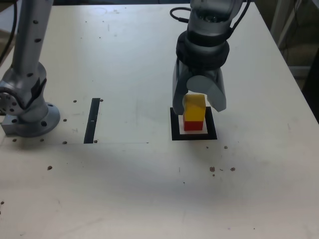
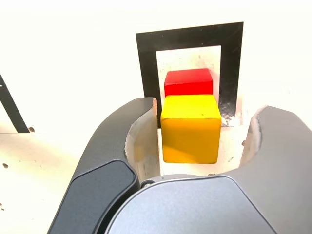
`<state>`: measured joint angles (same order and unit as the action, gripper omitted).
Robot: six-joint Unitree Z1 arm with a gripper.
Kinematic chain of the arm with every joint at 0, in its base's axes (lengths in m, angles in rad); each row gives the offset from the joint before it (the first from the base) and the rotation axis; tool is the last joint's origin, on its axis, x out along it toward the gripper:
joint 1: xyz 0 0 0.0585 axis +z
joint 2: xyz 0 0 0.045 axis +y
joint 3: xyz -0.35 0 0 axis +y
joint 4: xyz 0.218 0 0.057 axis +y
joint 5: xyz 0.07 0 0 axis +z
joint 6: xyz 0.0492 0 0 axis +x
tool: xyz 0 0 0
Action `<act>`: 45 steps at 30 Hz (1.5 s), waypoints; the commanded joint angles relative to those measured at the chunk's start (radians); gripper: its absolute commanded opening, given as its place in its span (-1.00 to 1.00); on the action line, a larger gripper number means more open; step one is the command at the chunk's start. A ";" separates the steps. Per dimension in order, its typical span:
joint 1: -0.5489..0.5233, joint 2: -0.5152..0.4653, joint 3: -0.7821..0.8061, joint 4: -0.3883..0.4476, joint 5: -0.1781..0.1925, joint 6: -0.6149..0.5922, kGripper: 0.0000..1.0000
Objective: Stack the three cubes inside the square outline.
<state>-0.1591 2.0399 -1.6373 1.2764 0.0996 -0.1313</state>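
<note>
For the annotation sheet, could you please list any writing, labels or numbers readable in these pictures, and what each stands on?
None: no view shows any readable text.
The yellow cube, red cube, square outline, table and hand carry no lettering.
</note>
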 commanded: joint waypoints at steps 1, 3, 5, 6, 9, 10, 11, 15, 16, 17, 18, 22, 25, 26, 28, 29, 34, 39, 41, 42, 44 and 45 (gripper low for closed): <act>0.002 -0.026 0.007 0.006 0.012 -0.005 0.99; 0.005 -0.047 0.016 0.010 0.024 -0.005 0.99; 0.015 -0.071 0.028 0.019 0.037 -0.003 0.99; 0.024 -0.083 0.034 0.024 0.043 0.002 0.99; 0.073 -0.112 0.038 0.044 0.059 0.050 0.99; 0.095 -0.118 0.035 0.051 0.063 0.076 0.99; 0.119 -0.122 0.029 0.057 0.068 0.108 0.99; 0.216 -0.133 0.005 0.075 0.100 0.238 0.99; 0.239 -0.134 -0.001 0.078 0.110 0.268 0.99; 0.262 -0.135 -0.007 0.079 0.119 0.297 0.99; 0.284 -0.135 -0.013 0.080 0.126 0.324 0.99; 0.375 -0.130 -0.040 0.072 0.147 0.447 0.99; 0.438 -0.120 -0.065 0.067 0.162 0.542 0.99; 0.463 -0.110 -0.079 0.066 0.169 0.583 0.99; 0.496 -0.087 -0.105 0.066 0.177 0.642 0.99; 0.511 -0.071 -0.118 0.066 0.179 0.670 0.99; 0.568 0.028 -0.194 0.067 0.188 0.792 0.99; 0.593 0.115 -0.279 0.065 0.202 0.907 0.99; 0.597 0.143 -0.309 0.065 0.204 0.947 0.99; 0.599 0.157 -0.324 0.066 0.207 0.965 0.99; 0.600 0.183 -0.351 0.068 0.212 0.997 0.99; 0.601 0.195 -0.364 0.069 0.214 1.009 0.99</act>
<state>0.4409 2.2205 -1.9892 1.3421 0.3112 0.8690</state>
